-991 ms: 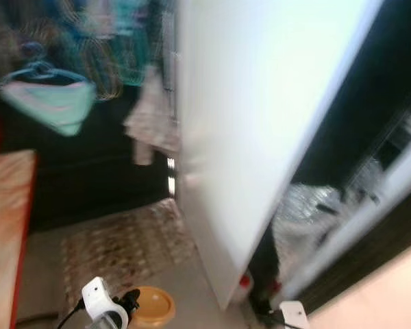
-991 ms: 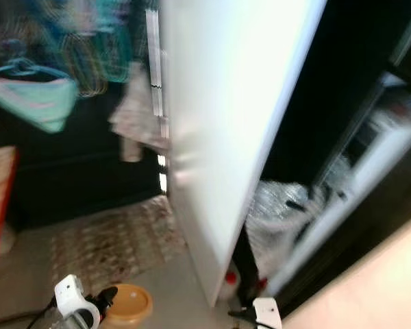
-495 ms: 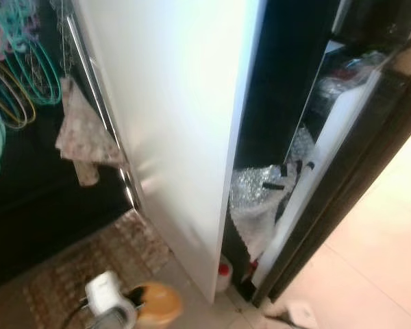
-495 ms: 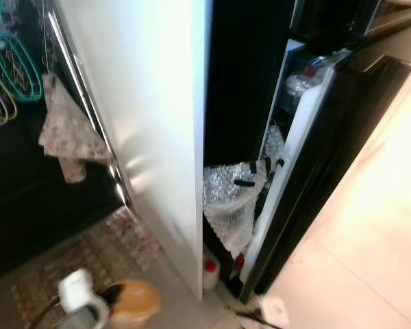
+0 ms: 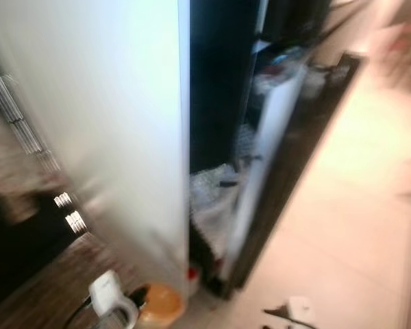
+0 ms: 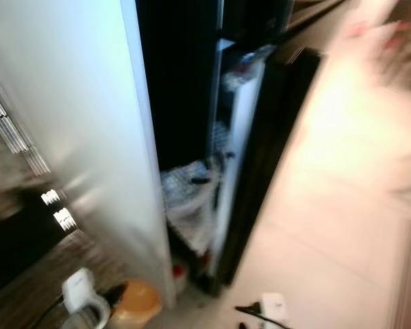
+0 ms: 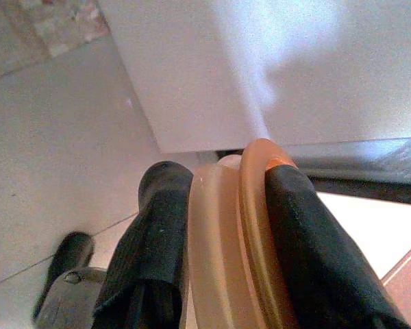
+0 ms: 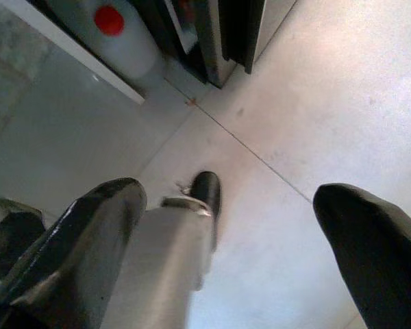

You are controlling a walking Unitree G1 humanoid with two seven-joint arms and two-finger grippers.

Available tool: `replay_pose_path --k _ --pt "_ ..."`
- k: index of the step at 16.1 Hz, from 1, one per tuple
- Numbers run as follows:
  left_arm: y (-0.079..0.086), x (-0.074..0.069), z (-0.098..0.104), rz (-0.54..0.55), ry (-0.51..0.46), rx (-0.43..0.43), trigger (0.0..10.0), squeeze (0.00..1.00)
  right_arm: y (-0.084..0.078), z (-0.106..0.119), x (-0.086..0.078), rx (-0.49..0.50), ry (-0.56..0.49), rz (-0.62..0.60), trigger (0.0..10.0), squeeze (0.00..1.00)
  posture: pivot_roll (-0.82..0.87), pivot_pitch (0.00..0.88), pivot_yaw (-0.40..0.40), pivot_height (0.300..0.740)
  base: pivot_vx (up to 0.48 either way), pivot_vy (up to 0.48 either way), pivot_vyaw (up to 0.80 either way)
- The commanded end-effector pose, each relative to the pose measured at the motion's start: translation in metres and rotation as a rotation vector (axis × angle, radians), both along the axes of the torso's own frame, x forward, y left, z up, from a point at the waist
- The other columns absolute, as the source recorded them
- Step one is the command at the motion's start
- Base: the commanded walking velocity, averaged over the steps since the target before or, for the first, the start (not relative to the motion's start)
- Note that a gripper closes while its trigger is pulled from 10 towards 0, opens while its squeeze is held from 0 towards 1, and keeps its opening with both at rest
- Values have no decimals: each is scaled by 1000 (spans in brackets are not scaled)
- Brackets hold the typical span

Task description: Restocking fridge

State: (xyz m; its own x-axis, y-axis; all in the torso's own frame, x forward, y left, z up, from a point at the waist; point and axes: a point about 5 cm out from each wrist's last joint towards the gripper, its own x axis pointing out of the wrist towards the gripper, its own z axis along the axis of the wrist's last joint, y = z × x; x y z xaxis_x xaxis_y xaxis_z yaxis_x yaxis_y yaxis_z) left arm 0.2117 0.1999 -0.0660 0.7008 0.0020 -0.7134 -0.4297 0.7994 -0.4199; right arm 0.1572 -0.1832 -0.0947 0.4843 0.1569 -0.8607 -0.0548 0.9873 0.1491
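Left end effector [image 7: 219, 253]: clenched on the rim of an orange bowl [image 7: 226, 240], low beside the fridge door's bottom corner.
Right end effector [image 8: 226, 233]: released, fingers [image 8: 89, 226] spread wide, hanging over the pale floor [image 8: 315, 103].
Fridge door [image 5: 103, 116]: white, swung open; blurred.
Fridge [image 5: 219, 89]: dark inside, crinkled plastic bag [image 6: 185, 192] low down.
Jug [image 8: 120, 34]: white with red cap, on the floor at the fridge's foot.

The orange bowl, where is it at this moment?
The orange bowl is clamped between the two black fingers of the left pincer. In the left eye view it sits low on the left, beside the bottom corner of the white fridge door.
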Motion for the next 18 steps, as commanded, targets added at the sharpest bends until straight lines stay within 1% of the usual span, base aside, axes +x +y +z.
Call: replay_pose_path --k 1,2,3,5,6,8,9,11,12,13,14,16,17,18 --pt "-3 -1 -1 -9 8 1 10000 0 -5 -1 -4 -10 12 -17 10000 0 19 0 13 740 0 0 -788" --pt "-1 -3 -2 -6 15 5 10000 0 -5 -1 -5 -11 11 -20 10000 0 19 0 14 740 0 0 -781" --pt "1 -5 -3 0 26 14 10000 0 -6 -1 -4 -26 -6 -45 10000 0 16 0 15 740 0 0 0" --pt "2 -8 -5 3 35 20 10000 0 -9 1 -1 -72 -43 -35 10000 0 19 0 11 740 0 0 0" --pt "3 -9 -5 8 37 21 10000 0 -10 2 0 -91 -83 -61 10000 0 18 0 11 740 0 0 0" --pt "4 -11 -6 10 42 24 10000 0 -15 6 3 -133 -174 -189 10000 0 12 0 13 740 0 0 0" --pt "5 -12 -6 9 47 27 10000 0 -17 10 6 -163 -247 -227 10000 0 8 0 15 740 0 0 0" --pt "6 -13 -7 9 49 30 10000 0 -16 13 9 -154 -297 -227 10000 0 4 0 15 740 0 0 0" --pt "6 -13 -7 10 49 31 10000 0 -14 14 10 -133 -306 -208 10000 0 1 0 15 740 0 0 0" --pt "6 -13 -7 9 49 33 10000 0 -12 15 12 -131 -320 -156 10000 0 3 0 13 740 0 0 0" --pt "8 -13 -6 11 48 37 10000 0 -9 17 14 -100 -355 -129 10000 0 3 0 12 740 0 0 0" --pt "8 -13 -6 11 48 38 10000 0 -7 18 15 -51 -373 -159 10000 0 -1 0 13 740 0 0 0" --pt "8 -13 -6 10 50 40 10000 0 -4 19 16 -15 -380 -128 10000 0 0 0 13 740 0 0 0" --pt "8 -13 -6 9 51 40 10000 0 -3 19 16 -3 -380 -97 10000 0 -1 0 13 740 0 0 0"
